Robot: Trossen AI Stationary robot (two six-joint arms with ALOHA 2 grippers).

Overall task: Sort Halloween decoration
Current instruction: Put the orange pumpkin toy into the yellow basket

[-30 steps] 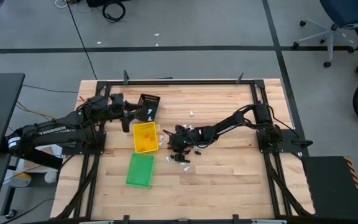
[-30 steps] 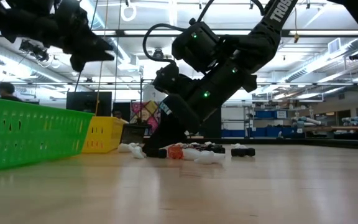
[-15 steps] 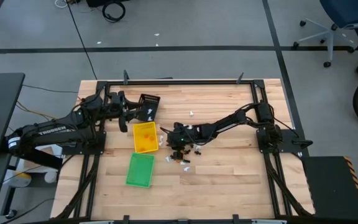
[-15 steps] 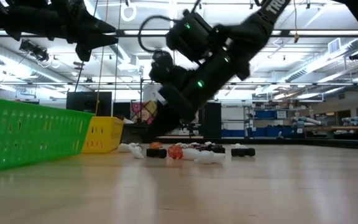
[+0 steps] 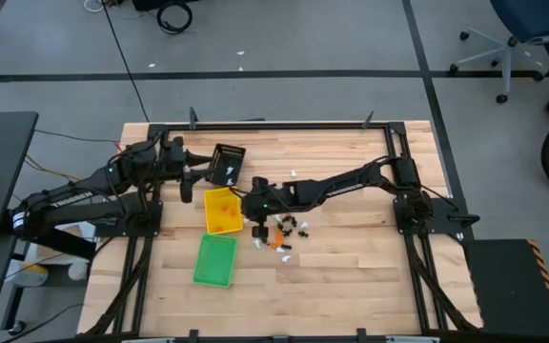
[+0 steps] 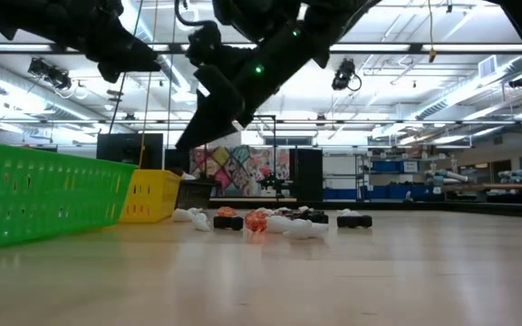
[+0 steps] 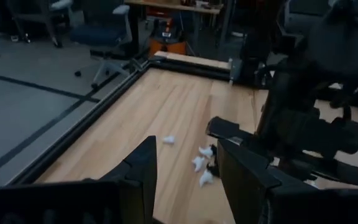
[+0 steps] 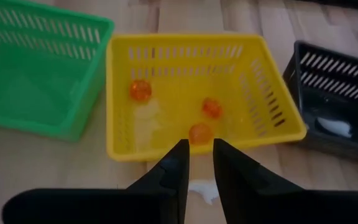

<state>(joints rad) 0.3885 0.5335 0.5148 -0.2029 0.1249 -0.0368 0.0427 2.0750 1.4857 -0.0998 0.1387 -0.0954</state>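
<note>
The Halloween trinkets lie in a loose pile point(image 5: 282, 229) of white, orange and black pieces on the table, right of the yellow tray point(image 5: 210, 221); the pile also shows in the low view point(image 6: 270, 220). My right gripper point(image 8: 197, 149) hangs over the yellow tray's right edge point(image 5: 252, 199), nearly shut and empty. Three orange trinkets point(image 8: 140, 90) lie in the yellow tray. My left gripper point(image 7: 185, 180) is open and empty, raised beside the black tray point(image 5: 229, 162), which holds a white trinket point(image 8: 334, 126). My right gripper has nothing between its two fingertips, coming from above and slanting toward the table's left. The gripper is lifted clear, over the yellow tray's near wall.
A green tray point(image 5: 214, 259) stands near-left of the yellow one. A lone white trinket point(image 5: 294, 173) lies far of the pile. A black frame point(image 5: 255, 124) runs round the table. Bare wood lies to the right and near side.
My right gripper has risen off the pile of trinkets and gone toward the table's left, and now hangs over the yellow tray's right edge. The pile stays on the table.
</note>
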